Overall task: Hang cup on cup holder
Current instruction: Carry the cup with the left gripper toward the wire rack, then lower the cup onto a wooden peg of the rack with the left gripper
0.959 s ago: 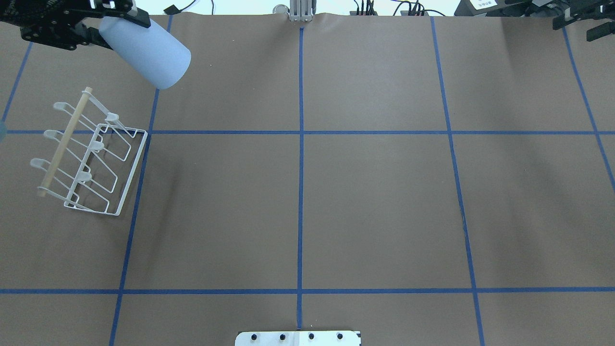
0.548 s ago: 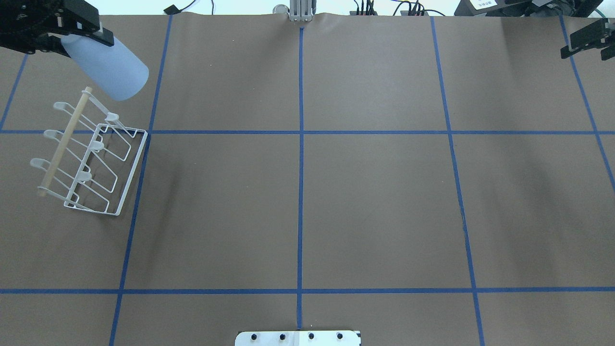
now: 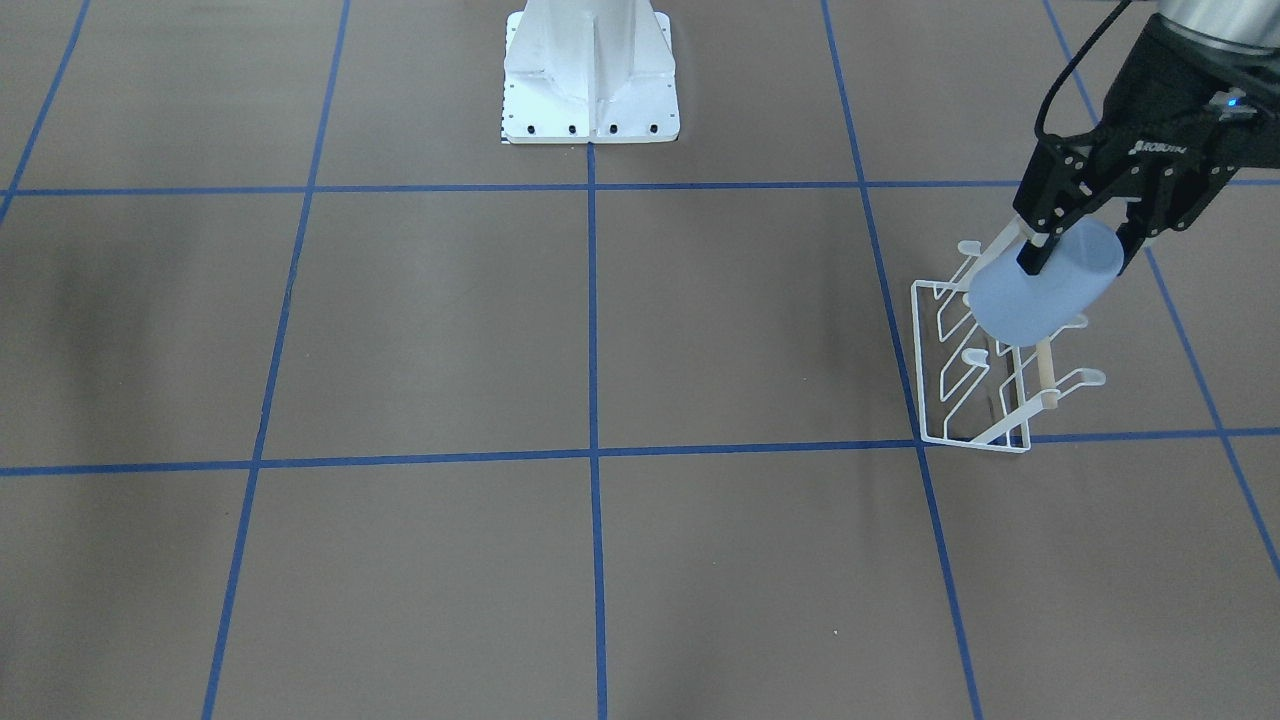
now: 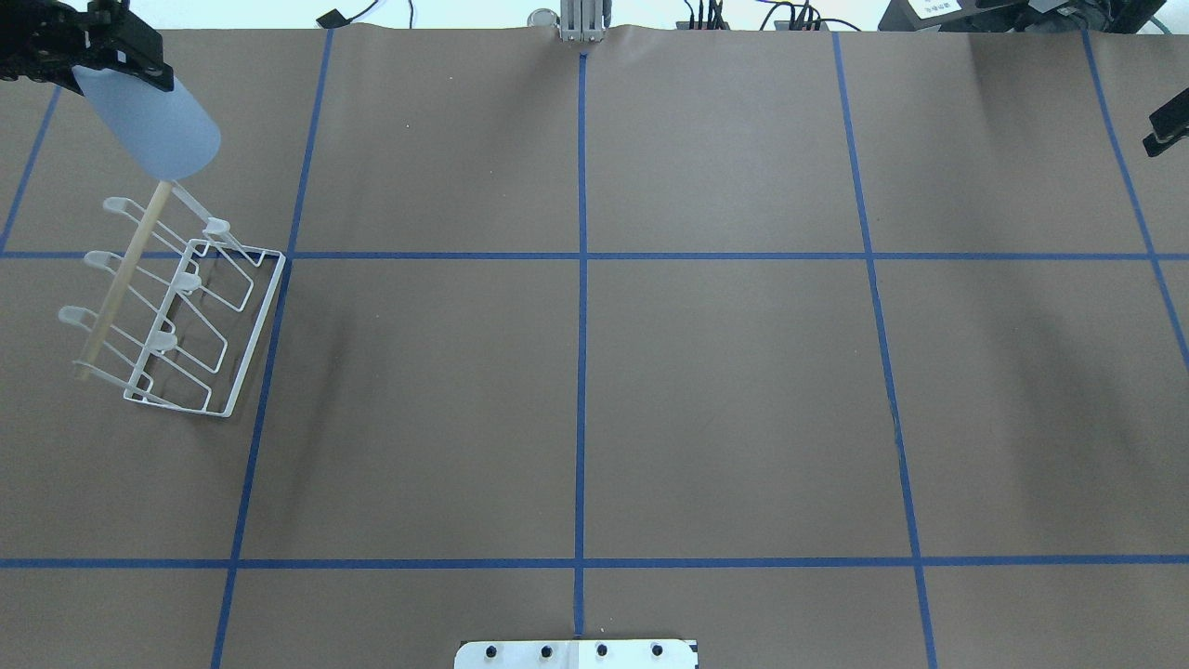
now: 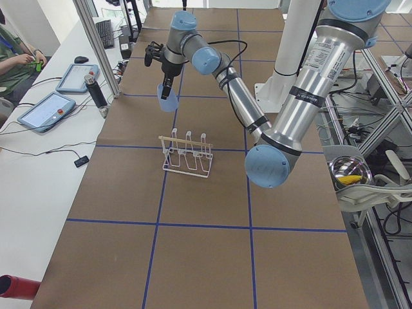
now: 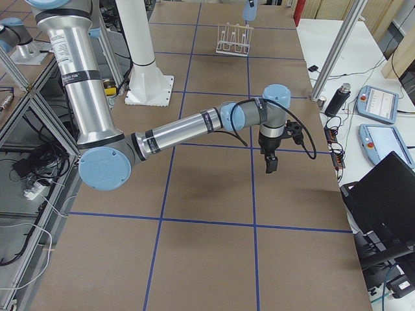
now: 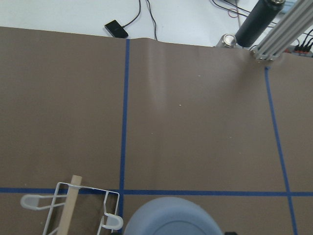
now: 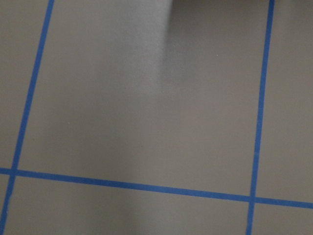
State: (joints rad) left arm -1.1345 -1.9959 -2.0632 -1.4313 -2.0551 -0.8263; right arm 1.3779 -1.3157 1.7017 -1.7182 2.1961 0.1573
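Cup hangs in the air, clamped across its body by the left gripper, whose two black fingers press on opposite sides of it. It is a pale blue handleless tumbler, tilted, with its free end slanting downward toward the cup holder.

In the overhead view that end of the cup sits just past the far tip of the rack's wooden dowel. The side view from the robot's left shows it raised above the white wire rack and not on any prong. The left wrist camera looks past the cup's rounded end at one corner of the rack and the dowel tip on the table below.

The cup holder stands upright on the brown paper table, in the robot's left half, beside a blue tape line.

The right gripper shows only as a dark sliver at the overhead view's right edge, well apart from the rack; whether its fingers are spread or closed cannot be told. Nothing is seen in it.
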